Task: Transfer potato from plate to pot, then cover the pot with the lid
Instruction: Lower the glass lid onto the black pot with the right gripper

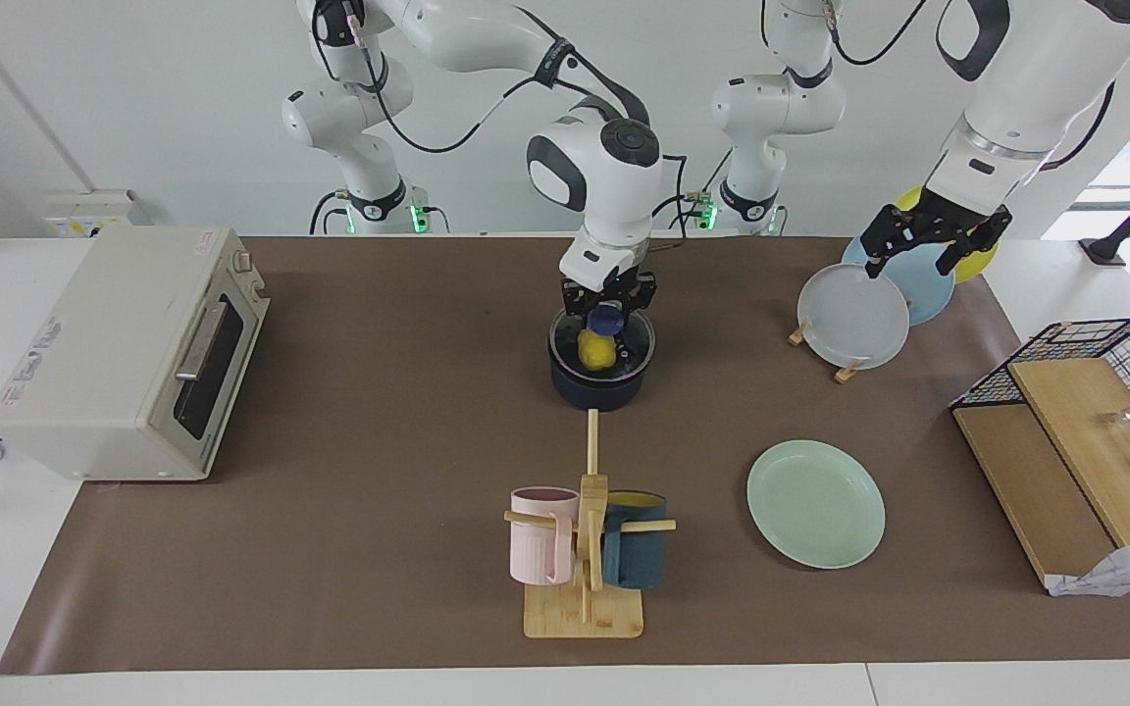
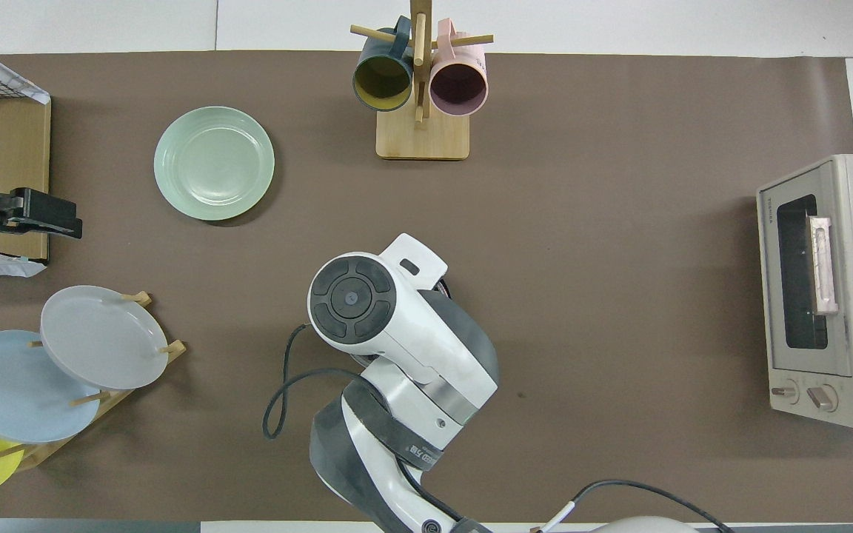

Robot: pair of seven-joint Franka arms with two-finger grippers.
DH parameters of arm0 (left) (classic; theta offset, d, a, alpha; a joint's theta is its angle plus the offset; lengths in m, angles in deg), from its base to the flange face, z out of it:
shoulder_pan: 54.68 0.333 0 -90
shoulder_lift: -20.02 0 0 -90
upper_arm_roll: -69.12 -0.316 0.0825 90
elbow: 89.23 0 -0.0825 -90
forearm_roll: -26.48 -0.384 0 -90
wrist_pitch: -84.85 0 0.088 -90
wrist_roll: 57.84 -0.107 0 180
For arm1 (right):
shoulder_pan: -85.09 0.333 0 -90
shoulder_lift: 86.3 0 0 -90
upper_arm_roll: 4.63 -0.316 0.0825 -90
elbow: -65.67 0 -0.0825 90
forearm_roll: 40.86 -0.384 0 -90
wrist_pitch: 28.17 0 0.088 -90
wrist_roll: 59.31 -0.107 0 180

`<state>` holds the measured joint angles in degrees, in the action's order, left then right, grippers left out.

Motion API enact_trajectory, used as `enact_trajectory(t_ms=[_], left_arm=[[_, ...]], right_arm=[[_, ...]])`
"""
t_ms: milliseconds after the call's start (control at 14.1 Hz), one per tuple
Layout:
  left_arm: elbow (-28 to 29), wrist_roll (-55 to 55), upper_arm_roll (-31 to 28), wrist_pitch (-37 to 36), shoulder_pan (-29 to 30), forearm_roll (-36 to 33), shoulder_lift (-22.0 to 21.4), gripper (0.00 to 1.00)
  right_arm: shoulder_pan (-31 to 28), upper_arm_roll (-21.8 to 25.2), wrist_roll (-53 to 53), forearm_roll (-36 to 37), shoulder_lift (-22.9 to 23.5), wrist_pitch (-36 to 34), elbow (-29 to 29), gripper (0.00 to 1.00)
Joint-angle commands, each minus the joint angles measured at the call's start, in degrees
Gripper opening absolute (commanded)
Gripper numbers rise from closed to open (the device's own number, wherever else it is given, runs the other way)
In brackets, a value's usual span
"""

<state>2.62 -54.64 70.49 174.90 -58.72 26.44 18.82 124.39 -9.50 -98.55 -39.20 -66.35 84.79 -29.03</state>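
The right gripper (image 1: 608, 306) pinches the blue knob of the lid (image 1: 604, 338), which sits on the pot (image 1: 601, 378) mid-table; the potato (image 1: 595, 351) shows yellow through the glass. The mint plate (image 1: 815, 503) lies bare, farther from the robots. The left gripper (image 1: 933, 240) waits over the racked plates (image 1: 879, 299), its fingers spread

Toaster oven (image 1: 128, 358), mug tree (image 1: 587, 549) with two mugs, plate rack (image 1: 849, 371), wire basket (image 1: 1109, 363).
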Motion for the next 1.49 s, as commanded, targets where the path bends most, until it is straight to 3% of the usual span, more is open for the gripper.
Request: enact_trajectory(t_ms=[0,495,566,637,708,778,849,1415], left_arm=[[0.43,0.14,-0.14,-0.49,0.26,-1.28,-0.46,1.0],[0.43,0.14,-0.14,-0.49,0.26,-1.28,-0.46,1.0],[0.43,0.14,-0.14,-0.49,0.26,-1.28,-0.46,1.0],[0.43,0.14,-0.14,-0.49,0.26,-1.28,-0.46,1.0],[0.43,0.14,-0.14,-0.49,0.26,-1.28,-0.46,1.0],[0.43,0.14,-0.14,-0.49,0.26,-1.28,-0.46,1.0],[0.43,0.14,-0.14,-0.49,0.26,-1.28,-0.46,1.0],[0.43,0.14,-0.14,-0.49,0.26,-1.28,-0.46,1.0]], right_arm=[[-0.63,-0.48,-0.84,0.71,-0.96,0.68,-1.98,0.0],[-0.63,-0.48,-0.92,0.71,-1.75,2.44,-4.09,0.0],[-0.63,-0.48,-0.92,0.71,-1.67,2.53,-4.09,0.04],[-0.63,-0.48,-0.92,0.71,-1.75,2.79,-4.18,0.23],[-0.63,-0.48,-0.92,0.71,-1.75,2.88,-4.18,0.58],[-0.63,-0.48,-0.92,0.71,-1.67,2.88,-4.18,0.69],[-0.54,-0.48,-0.92,0.71,-1.75,2.88,-4.18,1.0],[-0.54,-0.4,-0.66,1.67,-2.02,1.83,-2.34,1.0]])
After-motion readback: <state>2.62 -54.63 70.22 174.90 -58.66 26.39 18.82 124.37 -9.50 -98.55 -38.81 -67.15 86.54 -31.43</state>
